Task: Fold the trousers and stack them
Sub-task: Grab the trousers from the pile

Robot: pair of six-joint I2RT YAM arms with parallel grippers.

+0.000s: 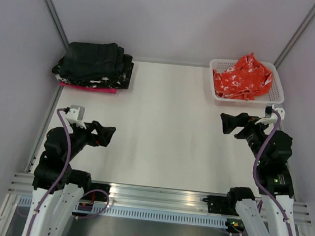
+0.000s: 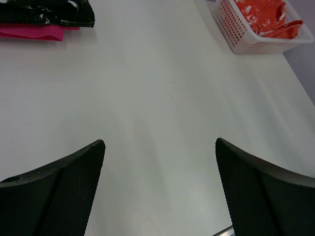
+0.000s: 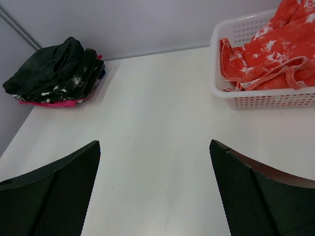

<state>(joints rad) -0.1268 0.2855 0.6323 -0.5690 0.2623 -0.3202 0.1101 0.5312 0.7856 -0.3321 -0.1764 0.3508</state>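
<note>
While the trousers (image 1: 243,76) lie crumpled in the basket (image 1: 277,87) at the far right corner, showing no clear long axis, the right gripper (image 1: 228,122) hangs just short of it, far closer than the left gripper (image 1: 106,135), both wide apart and empty.

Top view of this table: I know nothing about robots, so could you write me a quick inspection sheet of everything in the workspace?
Surface: white table, no stains seen.
Job's things: orange-red trousers bunched up, unfolded, in a white basket at the far right corner.
Clutter: black folded garments stacked on a pink cloth, far left corner.
Grippers: left gripper and right gripper both open, holding nothing, above the table.
Cables: a purple cable runs along each arm; no snags seen.
Surroundings: grey walls on three sides; metal rail at the near edge.
</note>
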